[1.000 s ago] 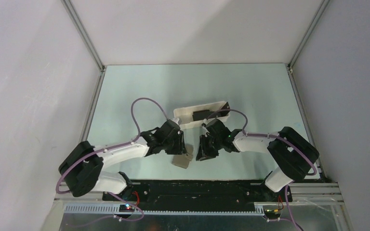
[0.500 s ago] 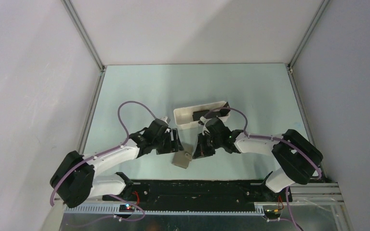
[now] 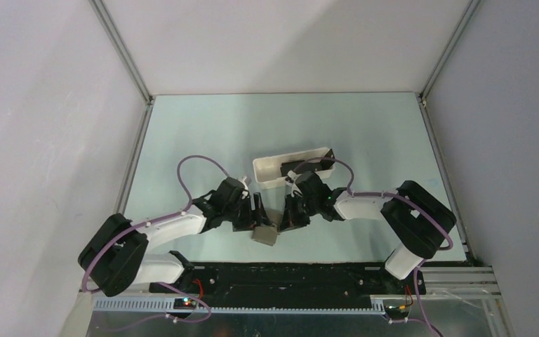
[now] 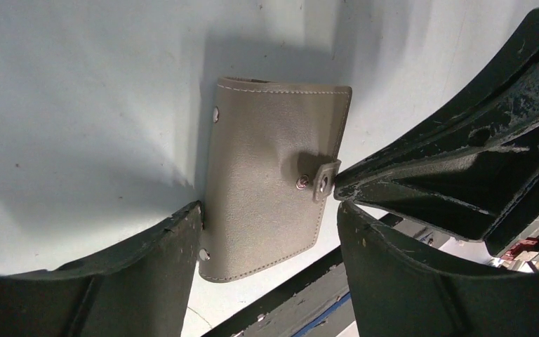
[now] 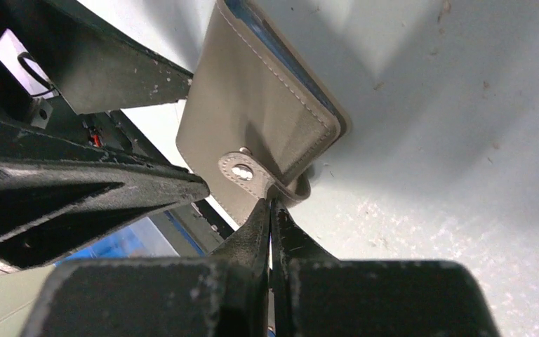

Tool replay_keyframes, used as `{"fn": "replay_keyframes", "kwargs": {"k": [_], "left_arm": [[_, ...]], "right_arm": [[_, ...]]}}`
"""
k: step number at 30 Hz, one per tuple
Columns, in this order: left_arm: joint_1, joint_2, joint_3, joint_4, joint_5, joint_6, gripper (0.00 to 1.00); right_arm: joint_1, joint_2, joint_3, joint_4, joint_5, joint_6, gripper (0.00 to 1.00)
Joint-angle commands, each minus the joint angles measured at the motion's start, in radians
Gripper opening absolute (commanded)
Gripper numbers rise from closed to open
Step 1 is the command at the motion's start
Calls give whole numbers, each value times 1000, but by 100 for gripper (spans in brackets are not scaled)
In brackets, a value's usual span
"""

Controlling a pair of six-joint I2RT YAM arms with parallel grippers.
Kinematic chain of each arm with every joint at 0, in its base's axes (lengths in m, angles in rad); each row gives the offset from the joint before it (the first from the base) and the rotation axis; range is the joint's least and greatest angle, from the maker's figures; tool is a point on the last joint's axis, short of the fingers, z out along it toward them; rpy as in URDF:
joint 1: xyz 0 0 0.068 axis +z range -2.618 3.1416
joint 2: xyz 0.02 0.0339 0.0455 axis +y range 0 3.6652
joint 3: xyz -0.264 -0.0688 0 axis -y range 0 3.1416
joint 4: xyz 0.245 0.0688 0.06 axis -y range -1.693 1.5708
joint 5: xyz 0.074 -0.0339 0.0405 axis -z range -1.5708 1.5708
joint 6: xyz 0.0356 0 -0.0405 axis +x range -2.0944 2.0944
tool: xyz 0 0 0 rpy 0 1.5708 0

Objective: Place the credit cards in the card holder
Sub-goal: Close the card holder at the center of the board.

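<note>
The card holder [image 4: 274, 175] is a closed grey-brown wallet lying flat near the table's front edge [image 3: 267, 236], its small tab [image 5: 242, 172] unsnapped. My left gripper [image 4: 268, 210] stands open astride it. One finger [image 4: 147, 274] touches the wallet's spine side; the other stands a little off the tab side. My right gripper [image 5: 270, 203] is shut, and its tips rest against the fold of the tab. Whether they pinch it I cannot tell. Two dark credit cards lie in the white tray [image 3: 270, 175], partly behind a cable.
The black base rail [image 3: 288, 270] runs just in front of the wallet. The two grippers [image 3: 258, 216] [image 3: 285, 219] nearly meet over it. Bare green table stretches behind and to both sides of the tray, with walls all round.
My left gripper has opened and come down astride the wallet. My right gripper has shut and slid left to the wallet's tab. The wallet has stayed in place.
</note>
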Motion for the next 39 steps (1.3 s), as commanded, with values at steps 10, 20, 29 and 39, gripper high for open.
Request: {"fn": "replay_keyframes", "kwargs": {"k": [10,20,29,39], "left_arm": [[8,27,-6,45,5,-8,67],[3,63,16,39,8,-1,62],[-30,118,45,24,-15,7,56],[-46,154,59,15,-19,-3,5]], "right_arm": [[-9,55,88,25,-12,3,0],[-8,99,91,8,15,-9,0],[-6,112,92,28,19,-7,0],[-2,157,93,-16,85,-17,0]]}}
